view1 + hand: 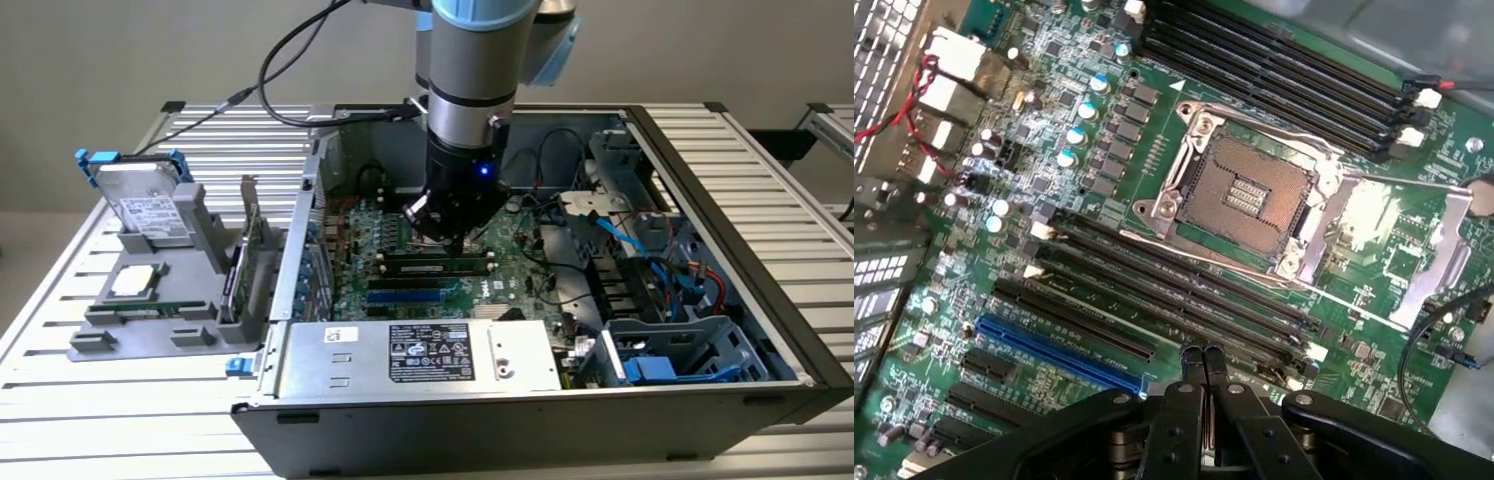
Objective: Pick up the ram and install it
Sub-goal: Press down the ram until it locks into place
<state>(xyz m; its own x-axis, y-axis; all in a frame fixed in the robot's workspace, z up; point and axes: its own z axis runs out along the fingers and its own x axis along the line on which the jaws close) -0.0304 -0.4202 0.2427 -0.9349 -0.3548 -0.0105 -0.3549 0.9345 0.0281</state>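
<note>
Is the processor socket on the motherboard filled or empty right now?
Empty: the socket shows its bare contact field with no chip in it, and its metal load plate lies swung open beside it.

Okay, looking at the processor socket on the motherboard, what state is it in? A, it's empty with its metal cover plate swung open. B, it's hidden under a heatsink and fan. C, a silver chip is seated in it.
A: the processor socket shows its bare contact field with no chip or cooler on it, and its metal cover plate lies flipped open beside it.
</note>
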